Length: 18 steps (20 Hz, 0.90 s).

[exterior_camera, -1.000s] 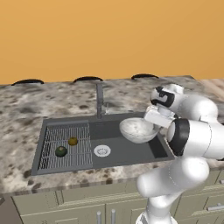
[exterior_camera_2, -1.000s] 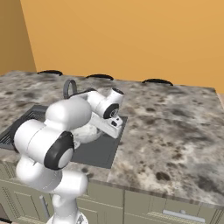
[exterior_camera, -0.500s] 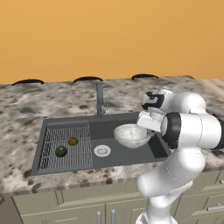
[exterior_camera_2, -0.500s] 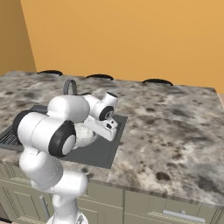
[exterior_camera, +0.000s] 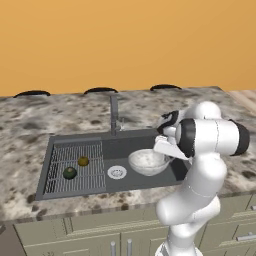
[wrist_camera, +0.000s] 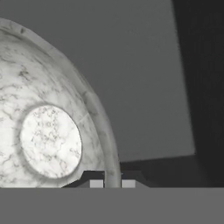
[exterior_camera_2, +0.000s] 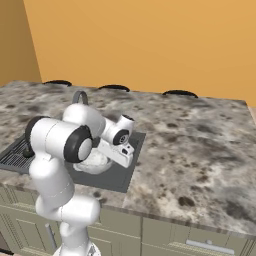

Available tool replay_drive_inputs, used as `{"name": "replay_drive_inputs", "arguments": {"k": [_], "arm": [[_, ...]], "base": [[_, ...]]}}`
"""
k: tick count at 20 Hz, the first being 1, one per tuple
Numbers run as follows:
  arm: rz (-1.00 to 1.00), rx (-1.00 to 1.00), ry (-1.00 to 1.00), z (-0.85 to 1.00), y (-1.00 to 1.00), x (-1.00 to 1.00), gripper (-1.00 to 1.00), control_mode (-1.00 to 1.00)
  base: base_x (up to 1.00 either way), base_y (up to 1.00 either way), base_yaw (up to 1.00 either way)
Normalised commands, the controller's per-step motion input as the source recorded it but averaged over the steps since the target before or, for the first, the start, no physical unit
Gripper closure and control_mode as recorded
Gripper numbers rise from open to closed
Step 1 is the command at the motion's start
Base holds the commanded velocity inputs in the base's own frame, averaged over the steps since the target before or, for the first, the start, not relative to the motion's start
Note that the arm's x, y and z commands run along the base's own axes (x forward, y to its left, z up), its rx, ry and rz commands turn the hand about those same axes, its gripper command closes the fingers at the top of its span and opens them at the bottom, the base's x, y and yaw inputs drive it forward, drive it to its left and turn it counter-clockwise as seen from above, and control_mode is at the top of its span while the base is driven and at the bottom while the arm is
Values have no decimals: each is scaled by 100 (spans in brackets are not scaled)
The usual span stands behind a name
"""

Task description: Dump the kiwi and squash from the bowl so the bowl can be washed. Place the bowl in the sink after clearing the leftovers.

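Note:
The whitish bowl [exterior_camera: 147, 161] is upright and low inside the dark sink [exterior_camera: 131, 147], right of the drain [exterior_camera: 116, 172]. My gripper [exterior_camera: 168, 151] is shut on the bowl's right rim. In the hand view the rim [wrist_camera: 101, 127] runs down between my two fingertips [wrist_camera: 96, 183], and the bowl [wrist_camera: 48, 131] holds nothing. I cannot tell whether it touches the sink floor. The kiwi [exterior_camera: 83, 161] and the dark squash [exterior_camera: 69, 173] lie on the ribbed grid at the sink's left. From the right side the bowl [exterior_camera_2: 95, 161] sits partly behind my arm.
The grey faucet [exterior_camera: 114, 113] stands at the sink's back edge, just left of my hand. Speckled stone counter [exterior_camera: 30, 130] surrounds the basin, with three dark rings [exterior_camera: 100, 90] along the orange back wall. Cabinet fronts run below the counter edge.
My arm has come down and moved left, carrying the bowl from above the sink's right edge into the basin. The kiwi and squash have stayed on the grid.

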Motion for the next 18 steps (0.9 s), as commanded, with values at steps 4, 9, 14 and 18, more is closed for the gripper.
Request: {"name": "replay_drive_inputs", "arguments": {"k": [4,9,14,18], "arm": [[0,-1,1,-44,2,20,100,-100],[0,-7,0,-34,6,31,100,-100],[0,-10,1,-48,10,31,100,-100],[0,-10,1,-61,20,12,100,-100]], "base": [[0,0,0],[0,0,0],[0,0,0],[0,0,0]]}}
